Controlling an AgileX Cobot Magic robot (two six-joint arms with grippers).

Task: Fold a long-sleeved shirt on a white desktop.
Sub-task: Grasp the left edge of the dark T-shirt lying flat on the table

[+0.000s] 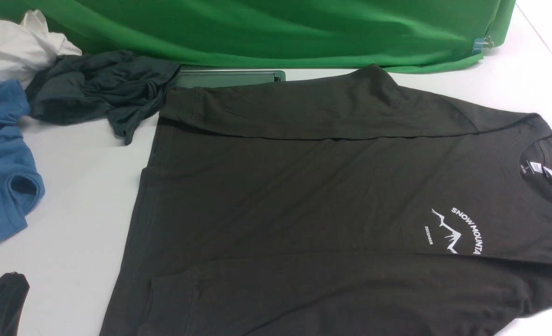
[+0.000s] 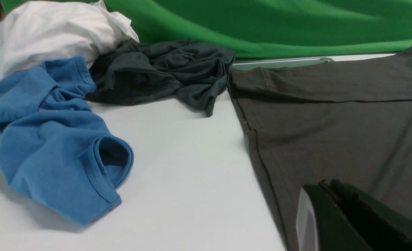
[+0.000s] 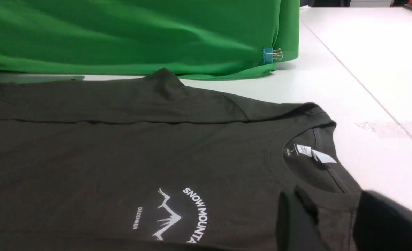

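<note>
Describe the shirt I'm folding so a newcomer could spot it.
Start at the green cloth backdrop across the far edge of the white desktop. Spread flat in front of it, towards the right, lies the long-sleeved shirt, the largest garment. Unlike the crumpled grey-teal garment, blue garment and white garment bunched at the left, it is black-brown with a white SNOW MOUNTAIN print.

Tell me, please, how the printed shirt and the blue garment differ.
The shirt lies spread flat; the blue garment is crumpled. The shirt is black-brown with a white print; the blue garment is plain. The shirt covers far more desktop than the blue garment. Both rest on the desktop.
</note>
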